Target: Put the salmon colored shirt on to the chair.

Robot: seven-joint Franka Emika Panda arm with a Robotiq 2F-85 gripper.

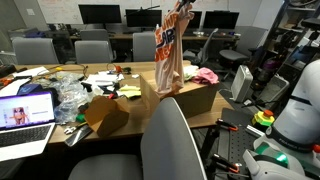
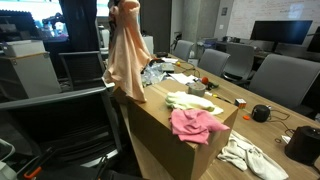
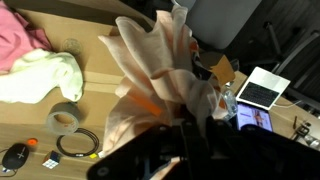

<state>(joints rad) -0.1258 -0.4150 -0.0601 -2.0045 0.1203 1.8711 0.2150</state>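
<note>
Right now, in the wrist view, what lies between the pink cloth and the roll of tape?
A crumpled pale cloth lies between the pink cloth and the tape roll; the wrist view shows it.

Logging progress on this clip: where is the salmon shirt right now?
In both exterior views the salmon shirt hangs lifted over the cardboard box on the table, its hem at the box's edge.

cardboard box [image 2: 160, 140], lower centre in an exterior view; pink garment [image 2: 195, 125] on its top, pale yellow cloth [image 2: 188, 101] just behind. white cloth [image 2: 250, 158], lower right. open laptop [image 1: 25, 120], lower left in an exterior view; monitors [image 1: 100, 14] along the top. grey tape roll [image 3: 63, 120] and coiled black cable [image 3: 75, 146], lower left of the wrist view.
</note>
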